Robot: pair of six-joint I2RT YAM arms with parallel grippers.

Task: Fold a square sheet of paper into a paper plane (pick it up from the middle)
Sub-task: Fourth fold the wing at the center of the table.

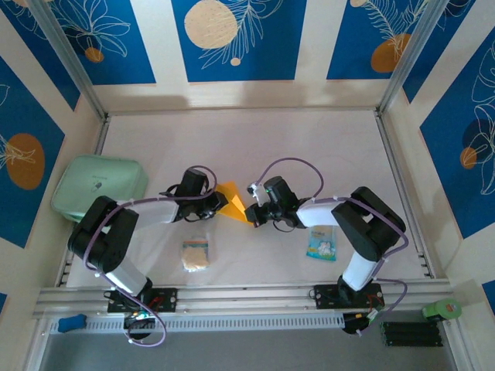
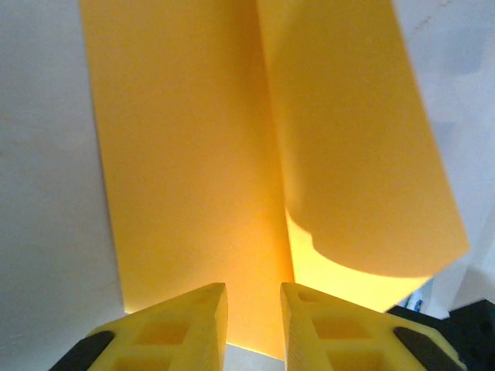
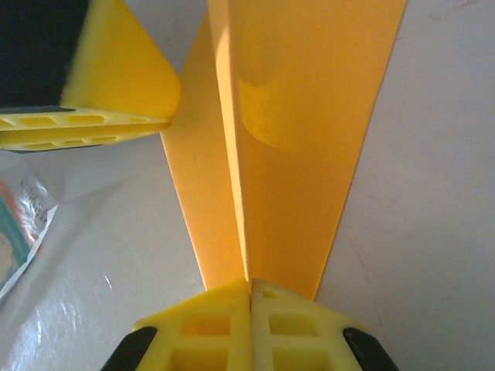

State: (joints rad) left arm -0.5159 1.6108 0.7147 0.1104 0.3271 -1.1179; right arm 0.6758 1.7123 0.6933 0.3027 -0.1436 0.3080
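Pinching the creased square sheet of paper (image 3: 309, 154) at the middle of the bench (image 1: 255, 139), the right gripper (image 3: 249, 297) is clamped tight; the left gripper (image 2: 253, 300) stands slightly spread at the paper's edge.

- The far half of the worktop (image 1: 247, 139) was bare, so a tool could pass there.
- In the middle, the left tool (image 1: 216, 202) and the right tool (image 1: 254, 210) stood close together. The square sheet of paper (image 1: 234, 202) sat between them, so there was little room.
- A green pouch (image 1: 99, 188) blocked the left side.
- A small spongy square (image 1: 196, 254) and a blue-white packet (image 1: 321, 242) lay on the near part, with bare worktop between them.
- Walls (image 1: 240, 94) closed in three sides.
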